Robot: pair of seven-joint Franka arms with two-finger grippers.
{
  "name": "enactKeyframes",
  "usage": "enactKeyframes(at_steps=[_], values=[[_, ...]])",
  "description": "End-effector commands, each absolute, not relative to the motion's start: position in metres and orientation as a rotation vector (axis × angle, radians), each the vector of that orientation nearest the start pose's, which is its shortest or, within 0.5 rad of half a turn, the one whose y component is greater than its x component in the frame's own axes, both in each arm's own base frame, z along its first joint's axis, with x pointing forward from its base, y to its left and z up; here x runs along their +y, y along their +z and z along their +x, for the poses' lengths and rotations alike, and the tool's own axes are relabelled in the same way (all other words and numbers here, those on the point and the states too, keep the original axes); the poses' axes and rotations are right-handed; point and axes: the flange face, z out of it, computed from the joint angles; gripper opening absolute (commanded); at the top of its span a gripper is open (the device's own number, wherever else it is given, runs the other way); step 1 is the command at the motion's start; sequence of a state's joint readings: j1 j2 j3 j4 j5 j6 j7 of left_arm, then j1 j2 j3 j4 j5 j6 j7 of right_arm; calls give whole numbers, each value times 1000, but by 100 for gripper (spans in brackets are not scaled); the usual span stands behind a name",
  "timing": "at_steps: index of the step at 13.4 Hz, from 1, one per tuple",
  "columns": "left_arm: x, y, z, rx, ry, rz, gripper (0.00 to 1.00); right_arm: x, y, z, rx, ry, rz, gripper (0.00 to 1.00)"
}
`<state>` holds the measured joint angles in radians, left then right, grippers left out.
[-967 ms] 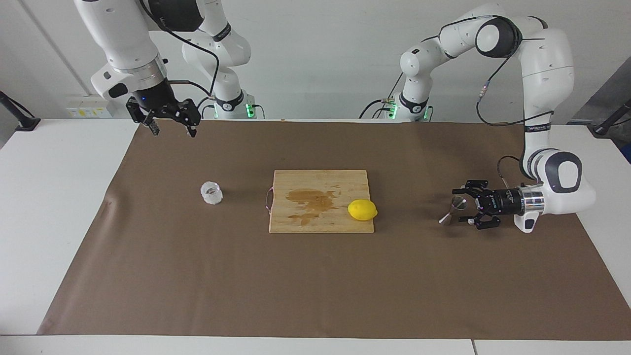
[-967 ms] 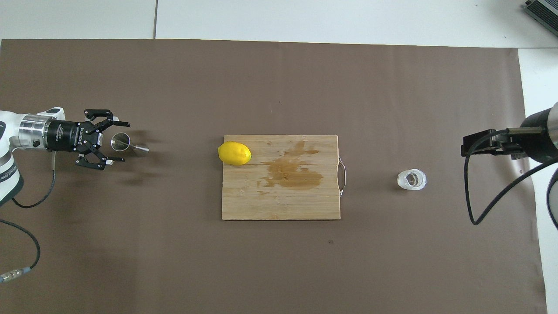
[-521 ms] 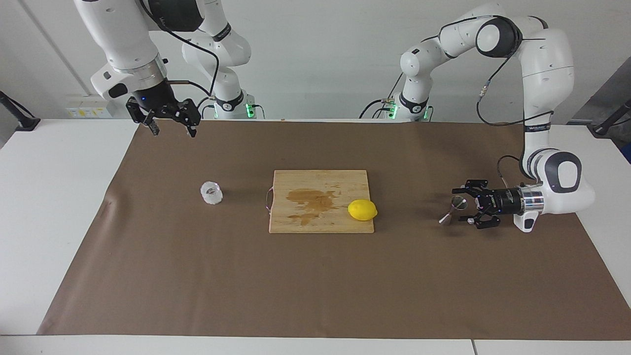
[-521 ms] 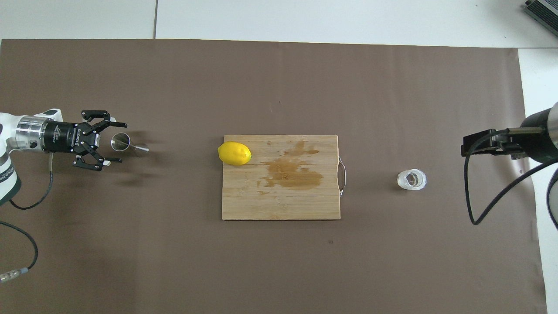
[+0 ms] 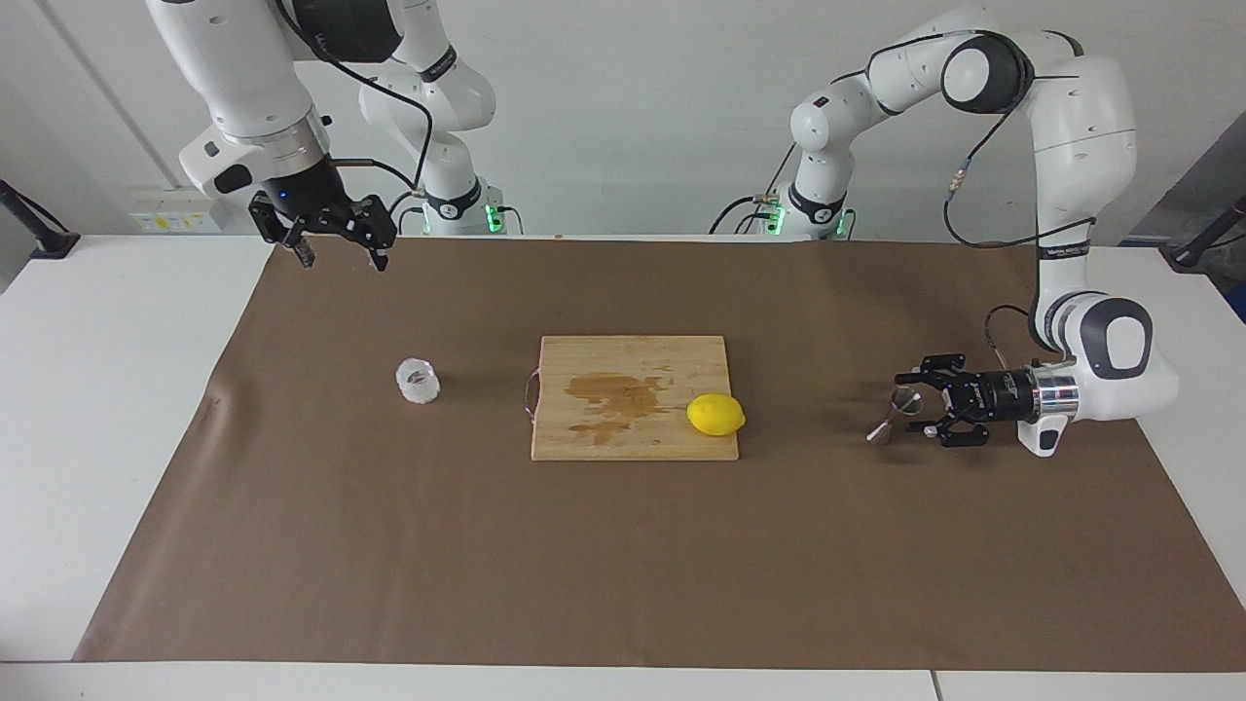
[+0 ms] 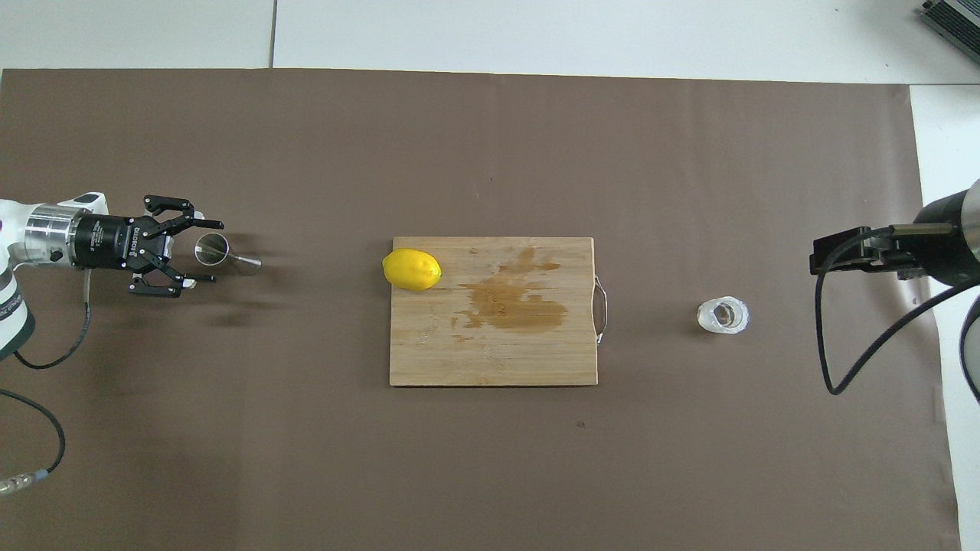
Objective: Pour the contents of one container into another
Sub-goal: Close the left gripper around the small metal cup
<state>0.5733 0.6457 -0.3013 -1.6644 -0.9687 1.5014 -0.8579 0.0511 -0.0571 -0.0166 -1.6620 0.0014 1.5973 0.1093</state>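
The clear textured glass cup (image 5: 418,381) stands on the brown mat toward the right arm's end; it also shows in the overhead view (image 6: 723,315). The steel jigger (image 5: 896,417) stands on the mat toward the left arm's end, also seen from overhead (image 6: 222,254). My left gripper (image 5: 915,404) lies level just above the mat, open, with its fingers on either side of the jigger's upper cone and apart from it; from overhead it (image 6: 208,252) shows the same. My right gripper (image 5: 341,257) hangs open and empty over the mat near the right arm's end and waits.
A wooden cutting board (image 5: 633,438) with a wet brown stain lies mid-table, a lemon (image 5: 715,415) on its corner toward the jigger. In the overhead view the board (image 6: 490,360) and lemon (image 6: 412,268) show too. A cable (image 6: 834,360) loops from the right arm.
My left gripper has drawn back a little toward its own end of the table, and its fingers stand slightly closer together. The jigger, the cup and the right arm have not moved.
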Motion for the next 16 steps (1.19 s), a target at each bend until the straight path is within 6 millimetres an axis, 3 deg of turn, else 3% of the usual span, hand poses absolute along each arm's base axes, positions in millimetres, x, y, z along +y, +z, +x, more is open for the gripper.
enactKeyframes(at_steps=[1,7,12,16], values=[[100,269,611,1343,-1215,1421,69,15,614,536,99,29,-3144,100],[99,269,611,1364,-1233,1406,50,17,614,536,94,26,-3144,100],[100,269,611,1388,-1237,1397,46,16,614,536,96,26,-3144,100],[98,269,612,1389,-1239,1392,23,17,614,536,94,26,-3144,100]])
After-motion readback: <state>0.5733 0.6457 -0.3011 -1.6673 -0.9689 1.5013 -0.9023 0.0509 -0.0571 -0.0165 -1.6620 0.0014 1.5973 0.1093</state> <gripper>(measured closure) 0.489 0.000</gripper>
